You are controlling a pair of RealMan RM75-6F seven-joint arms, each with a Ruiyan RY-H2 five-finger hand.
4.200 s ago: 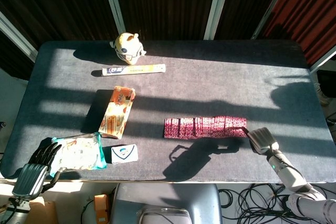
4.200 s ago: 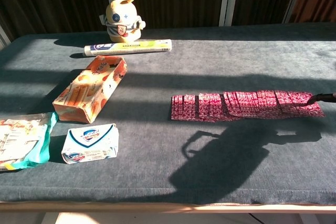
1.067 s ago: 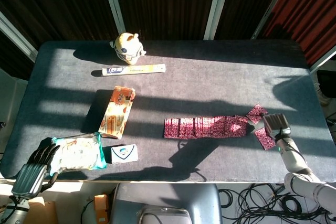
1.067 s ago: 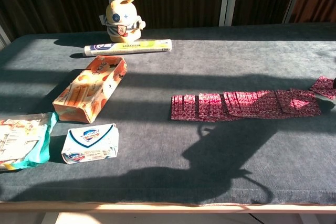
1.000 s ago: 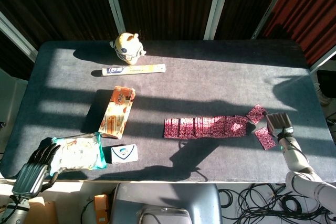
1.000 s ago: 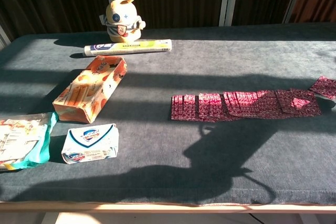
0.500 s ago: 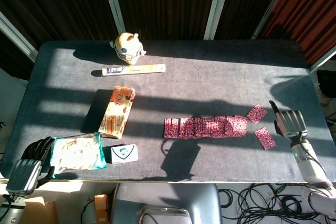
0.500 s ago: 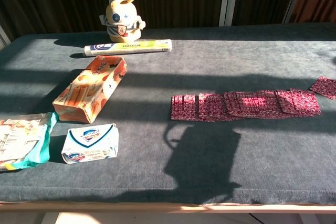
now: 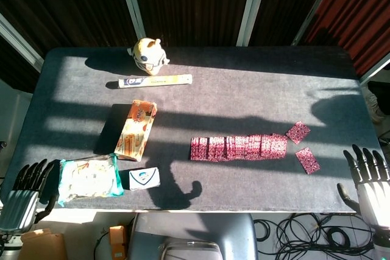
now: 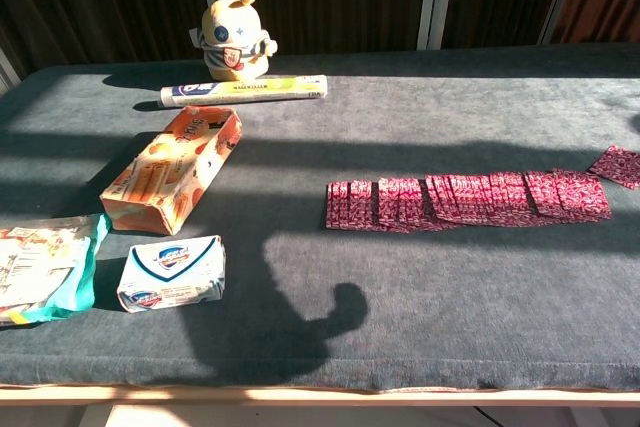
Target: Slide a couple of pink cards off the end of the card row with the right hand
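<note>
The row of pink cards (image 9: 237, 147) lies on the table (image 9: 244, 89) toward its right side. Two loose pink cards (image 9: 298, 132) (image 9: 308, 160) sit apart from the row's right end, nearer the right edge. The right hand (image 9: 367, 178) hangs off the table's front right corner, fingers spread, holding nothing. The left hand (image 9: 24, 192) hangs off the front left corner, fingers apart and empty, beside a snack packet (image 9: 88, 178).

Chest view: neither hand shown. Loose card (image 10: 619, 165) cut by right edge; snack bag (image 10: 40, 272) cut by left edge. Head view: right hand (image 9: 369, 179) and left hand (image 9: 24, 191) cropped at frame edges, arms mostly out of frame. Box print too small to read.
</note>
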